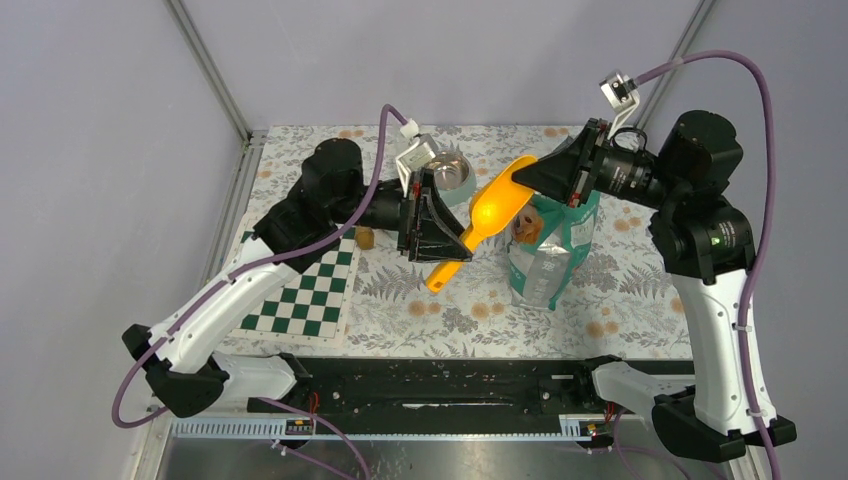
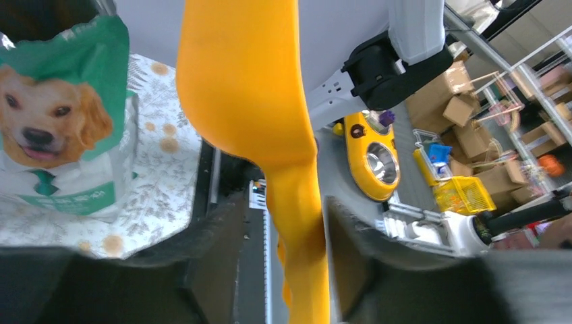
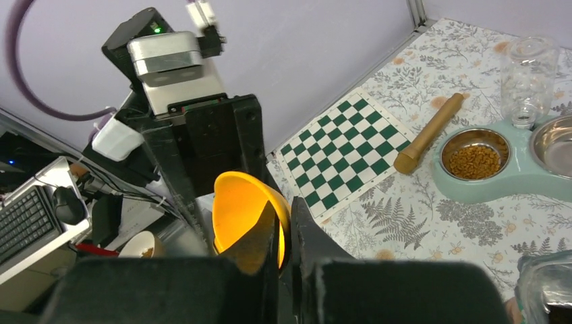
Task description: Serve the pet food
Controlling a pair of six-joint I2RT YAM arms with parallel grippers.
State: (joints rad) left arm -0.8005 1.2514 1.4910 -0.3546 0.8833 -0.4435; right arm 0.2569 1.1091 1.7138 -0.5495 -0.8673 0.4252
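Risk of a twisted or dropped orange scoop (image 1: pixel 490 215) — straddled at the handle by the open left gripper (image 2: pixel 287 226), pinched at the bowl rim by the right gripper (image 3: pixel 287 233), prone to strain under mismatched moves. Pet food (image 3: pixel 475 160) heaped in a feeder (image 3: pixel 472 190) bowl, apart from the scoop — loose mass, no long axis, no heading.

Right pincer (image 3: pixel 283 233) pinching the orange scoop's (image 3: pixel 243 206) rim; kibble (image 3: pixel 475 161) in the teal feeder's (image 3: pixel 499 185) bowl

Bright orange scoop (image 1: pixel 487 217), teal-and-silver bag (image 1: pixel 553 262) with golden dog, green-white checkerboard (image 1: pixel 308 292), mint feeder (image 3: pixel 502 177) holding brown kibble (image 3: pixel 475 161), leafy floral bench (image 1: pixel 480 310).
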